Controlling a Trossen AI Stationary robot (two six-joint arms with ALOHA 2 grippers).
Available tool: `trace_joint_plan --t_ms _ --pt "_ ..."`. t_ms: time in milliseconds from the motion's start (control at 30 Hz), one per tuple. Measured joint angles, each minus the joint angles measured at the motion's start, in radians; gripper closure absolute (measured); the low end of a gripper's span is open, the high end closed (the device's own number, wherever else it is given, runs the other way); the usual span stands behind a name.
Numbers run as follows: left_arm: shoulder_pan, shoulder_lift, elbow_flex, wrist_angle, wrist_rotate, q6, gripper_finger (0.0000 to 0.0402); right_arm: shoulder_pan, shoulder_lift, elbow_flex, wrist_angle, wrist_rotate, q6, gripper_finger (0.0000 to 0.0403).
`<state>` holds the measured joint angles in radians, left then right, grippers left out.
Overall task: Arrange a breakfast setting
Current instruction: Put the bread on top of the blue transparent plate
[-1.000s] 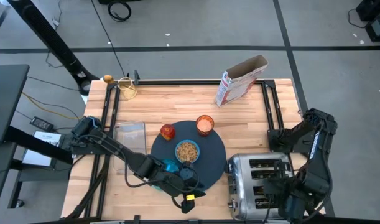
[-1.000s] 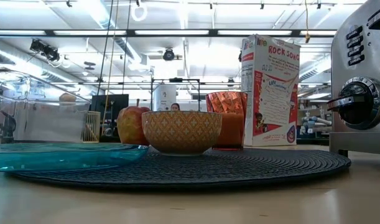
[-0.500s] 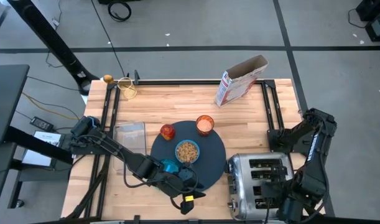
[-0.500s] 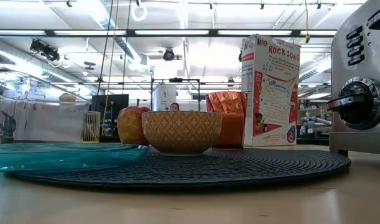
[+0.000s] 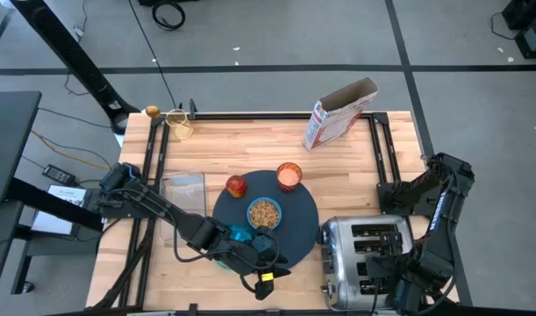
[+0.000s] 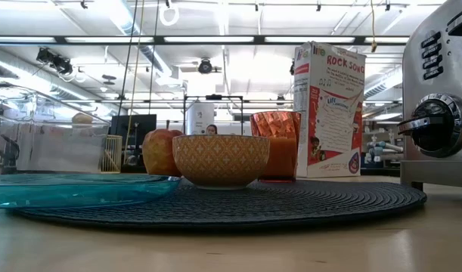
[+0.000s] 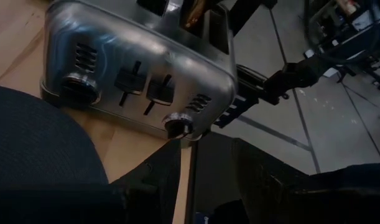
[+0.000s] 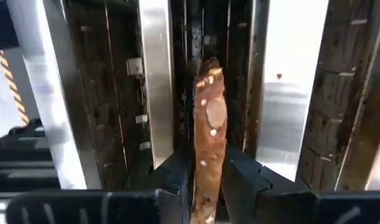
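While the clear tray lies at the table's left, the left gripper hovers high above the front edge of the dark-grey mat, its jaw state not discernible. On the mat stand the blue bowl and orange cup; the apple sits at its rim and the teal plate overlaps its left front. Farther right, behind, stands an open cereal box. At the chrome toaster, the right gripper clasps the brown, seed-flecked toast slice, upright on edge over a slot.
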<state>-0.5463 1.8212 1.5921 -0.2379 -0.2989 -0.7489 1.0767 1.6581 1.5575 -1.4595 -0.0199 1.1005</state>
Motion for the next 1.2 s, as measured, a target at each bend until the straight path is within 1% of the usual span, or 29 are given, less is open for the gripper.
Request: trace_joint_plan --t_ms 133,333,433,533,633,733,867,1033,1133,1200 --pt "-0.013 -0.034 0.000 -0.007 0.000 0.008 0.0253 0.000 0.000 0.000 0.000 -0.005 -0.005 0.0338" --pt "-0.020 -0.078 0.000 -0.016 0.002 0.050 0.0253 0.000 0.000 0.000 0.000 -0.015 -0.005 0.0386" --pt "-0.019 -0.097 0.000 -0.022 0.000 0.071 0.0253 -0.001 0.000 0.011 -0.011 -0.039 0.001 0.0391" --pt "-0.019 -0.112 0.000 -0.029 0.000 0.104 0.0253 -0.004 0.000 0.066 -0.052 -0.040 0.019 0.0386" --pt "-0.020 -0.119 0.000 -0.037 0.000 0.117 0.0253 -0.016 0.000 0.155 -0.115 -0.039 0.022 0.0387" --pt "-0.025 -0.128 0.000 -0.093 0.002 0.106 0.0253 -0.040 -0.003 0.250 -0.112 -0.030 0.001 0.0391" --pt "-0.033 -0.148 0.000 -0.146 0.001 0.089 0.0253 -0.087 -0.005 0.375 -0.111 0.014 -0.002 0.0390" --pt "-0.036 -0.188 0.000 -0.157 0.002 0.084 0.0253 -0.150 -0.005 0.512 -0.111 0.117 -0.043 0.0390" --pt "-0.038 -0.214 0.000 -0.161 0.001 0.111 0.0253 -0.189 -0.005 0.564 -0.105 0.205 -0.108 0.0390" --pt "-0.040 -0.240 0.000 -0.165 0.000 0.141 0.0253 -0.216 -0.006 0.582 -0.081 0.271 -0.182 0.0390"
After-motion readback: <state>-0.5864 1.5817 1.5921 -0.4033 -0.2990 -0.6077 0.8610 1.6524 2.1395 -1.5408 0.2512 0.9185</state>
